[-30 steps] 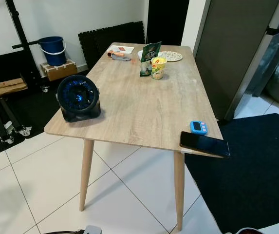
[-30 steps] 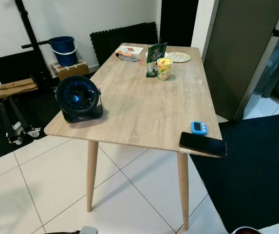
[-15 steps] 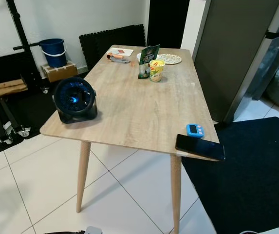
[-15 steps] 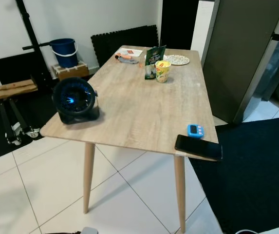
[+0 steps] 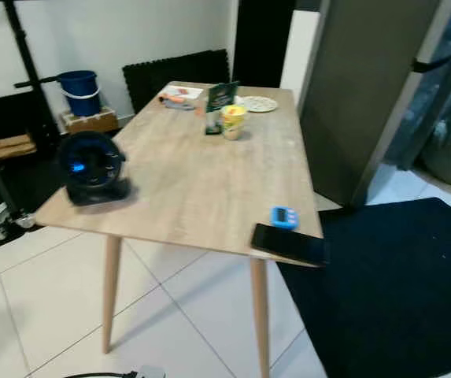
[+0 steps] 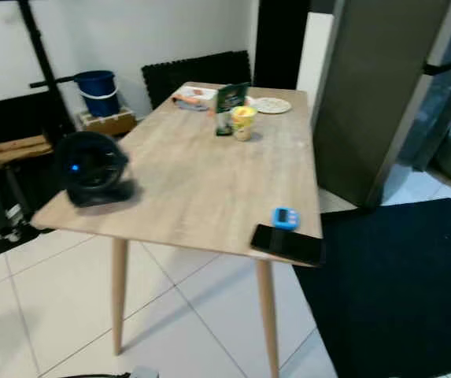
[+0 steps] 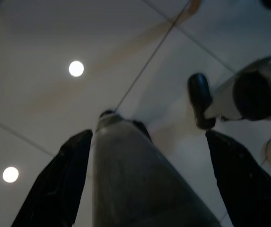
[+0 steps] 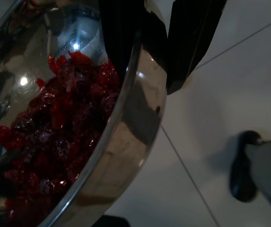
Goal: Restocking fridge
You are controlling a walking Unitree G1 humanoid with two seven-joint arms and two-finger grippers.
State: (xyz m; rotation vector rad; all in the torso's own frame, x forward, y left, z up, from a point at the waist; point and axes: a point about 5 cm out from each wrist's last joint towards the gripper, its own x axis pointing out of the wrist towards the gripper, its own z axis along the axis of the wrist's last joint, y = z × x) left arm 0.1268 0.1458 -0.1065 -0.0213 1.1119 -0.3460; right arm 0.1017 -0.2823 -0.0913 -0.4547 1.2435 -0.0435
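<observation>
Right wrist view: our right tool (image 8: 147,45) is clamped over the rim of a steel bowl (image 8: 126,137) of red-wrapped sweets (image 8: 55,123), carried low for transport; left tool (image 7: 144,184) spread, empty. Beyond the tabletop (image 5: 201,169), we judge the grey fridge (image 5: 359,87) the destination.

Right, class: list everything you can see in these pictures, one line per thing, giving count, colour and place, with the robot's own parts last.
Wooden table: one, light oak, centre.
Round black fan: one, table's near left corner.
Black phone: one, table's near right edge.
Small blue timer: one, beside phone.
Yellow cup: one, far end.
Green pouch: one, beside cup.
Blue bucket: one, by wall.
Grey fridge: one, right of the table.
Steel bowl of red-wrapped sweets: one, gripped at its rim by right tool.
Left tool: open, above floor tiles.
</observation>
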